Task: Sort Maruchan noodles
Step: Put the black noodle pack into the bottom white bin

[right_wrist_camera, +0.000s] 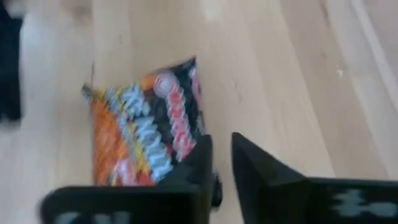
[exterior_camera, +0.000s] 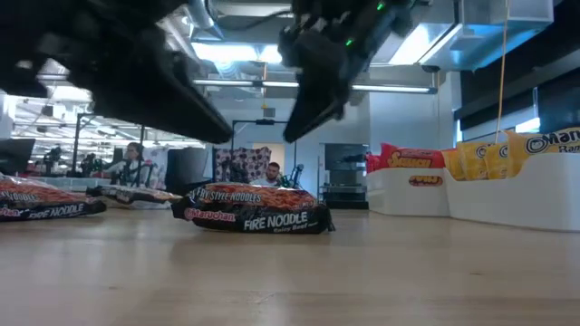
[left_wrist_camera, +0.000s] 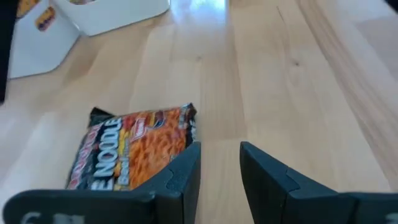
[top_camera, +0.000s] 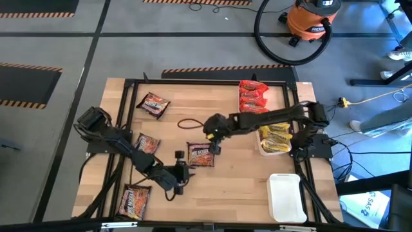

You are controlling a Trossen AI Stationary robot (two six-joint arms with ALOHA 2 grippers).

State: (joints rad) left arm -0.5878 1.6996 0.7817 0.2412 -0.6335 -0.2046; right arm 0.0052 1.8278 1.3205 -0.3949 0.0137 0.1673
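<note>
On the wooden table (top_camera: 225, 187) the sorting looks well underway, not finished. Going left to right in the high view: four dark Fire Noodle packets lie loose — one at about seven o'clock near the front-left corner (top_camera: 134, 200), one at nine o'clock (top_camera: 147, 143), one at eleven o'clock (top_camera: 153, 104), and one near the table's centre (top_camera: 200, 154).

The left gripper (top_camera: 182, 173) sits low just at eight o'clock of that centre packet, fingers a little apart with nothing between them; its wrist view shows the packet (left_wrist_camera: 134, 149) beside one finger, not in the gap. The right gripper (top_camera: 215, 143) reaches in from three o'clock and hangs over the packet's right edge. In its wrist view the fingers stand close together with only a narrow gap, and the packet (right_wrist_camera: 146, 124) lies below and beside them — no grasp that I can see.

Further right, the sorted part: red packets (top_camera: 252, 97) stacked in a white tray at one o'clock, yellow packets (top_camera: 275, 135) in a second white tray (top_camera: 273, 151) at three o'clock. A third white tray (top_camera: 286, 196) at five o'clock holds nothing.

My judgement: red and yellow are done; the four dark packets remain, probably bound for the third tray.
</note>
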